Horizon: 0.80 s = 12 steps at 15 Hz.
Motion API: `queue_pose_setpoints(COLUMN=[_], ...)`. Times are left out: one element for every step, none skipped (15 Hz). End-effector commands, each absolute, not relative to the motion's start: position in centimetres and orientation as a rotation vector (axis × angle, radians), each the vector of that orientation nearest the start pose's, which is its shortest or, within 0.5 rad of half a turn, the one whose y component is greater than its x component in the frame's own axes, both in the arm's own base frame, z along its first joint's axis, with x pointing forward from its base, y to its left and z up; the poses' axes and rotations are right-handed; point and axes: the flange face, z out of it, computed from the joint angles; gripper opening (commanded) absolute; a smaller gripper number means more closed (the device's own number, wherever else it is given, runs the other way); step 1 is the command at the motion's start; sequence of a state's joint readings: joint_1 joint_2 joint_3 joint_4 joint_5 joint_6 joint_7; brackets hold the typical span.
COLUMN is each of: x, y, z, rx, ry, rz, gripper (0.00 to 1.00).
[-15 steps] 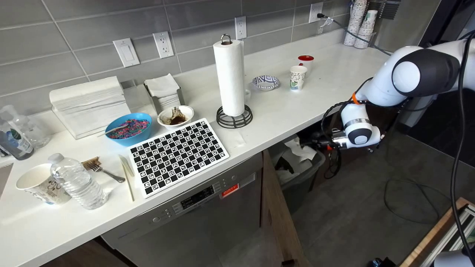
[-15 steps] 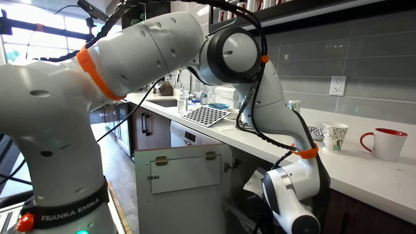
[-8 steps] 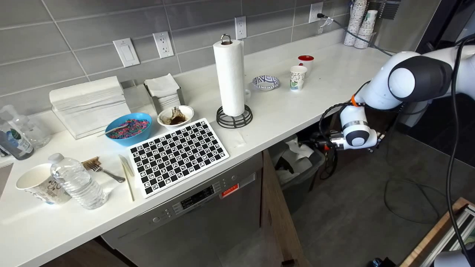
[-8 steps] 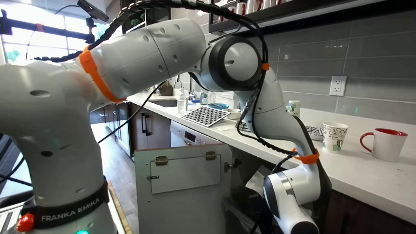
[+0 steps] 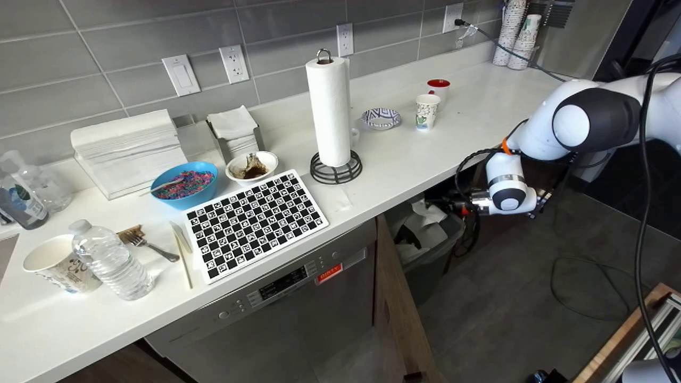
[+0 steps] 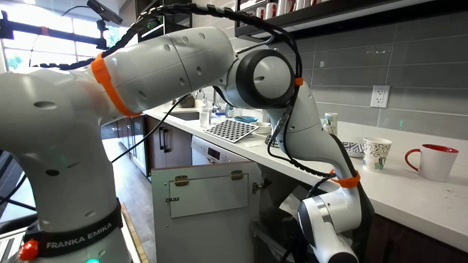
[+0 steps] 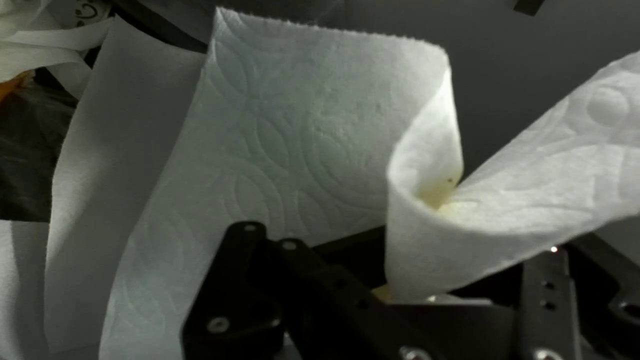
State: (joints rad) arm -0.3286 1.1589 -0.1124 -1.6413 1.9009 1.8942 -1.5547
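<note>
Pincer (image 7: 420, 285) is drawn in close on a towel (image 7: 320, 135), gripping it at a curl; that curl covers the tips, so I can't tell the exact gap. Both sit at the mouth of the bin (image 5: 432, 274), and in an exterior view I have the arm (image 5: 537, 133) coming in over the bin's rim, opposite the door (image 6: 204, 226). Can't tell if the towel touches anything inside the bin. Towel spreads as a broad embossed sheet on one side of the curl and a wing on the other, with a dark speck in the fold.

Inside the bin: a plain sheet (image 7: 125, 150) behind the towel, crumpled paper (image 7: 45, 55), an orange scrap (image 7: 12, 87), plus something dark and shiny I can't name.

Door is swung wide, just beside the bin; dishwasher (image 5: 340, 324) is past it. Counter (image 5: 404, 154) runs above the bin. On top: roll (image 5: 330, 114) up from the bin, near it; board (image 5: 255, 223) farther off, dishwasher side; blue bowl (image 5: 194, 201), white bowl (image 5: 237, 178) and bottle (image 5: 114, 260) well away from the bin. Beyond the bin, patterned bowl (image 5: 380, 126), cup (image 5: 425, 119) and mug (image 6: 437, 164), all upright in both exterior views.
</note>
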Motion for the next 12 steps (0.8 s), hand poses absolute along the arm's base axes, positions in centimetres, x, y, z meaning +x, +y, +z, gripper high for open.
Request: queue_pose_setpoints(x=[56.95, 57.02, 57.07, 57.07, 57.05, 57.03, 57.02, 57.03, 57.05, 57.01, 56.99, 56.99], y=[-18.79, -18.81, -18.84, -18.82, -18.84, -18.84, -18.84, -18.78, -18.82, -18.85, -18.86, -18.86], z=[-6.49, -6.54, -6.61, -6.64, -6.68, -6.69, -6.68, -6.59, -6.57, -6.65, -6.64, -6.62], rx=[-1.854, -1.853, -1.854, -1.853, -1.853, -1.852, -1.851, -1.849, -1.849, -1.849, -1.849, -1.848], ry=[0.447, 0.448, 0.449, 0.452, 0.455, 0.458, 0.460, 0.461, 0.462, 0.463, 0.464, 0.464], rz=[-0.787, -0.785, -0.782, -0.780, -0.777, -0.774, -0.772, -0.771, -0.771, -0.770, -0.769, -0.768], gripper=[0.00, 0.00, 0.00, 0.08, 0.26, 0.31, 0.40, 0.46, 0.55, 0.62, 0.69, 0.77])
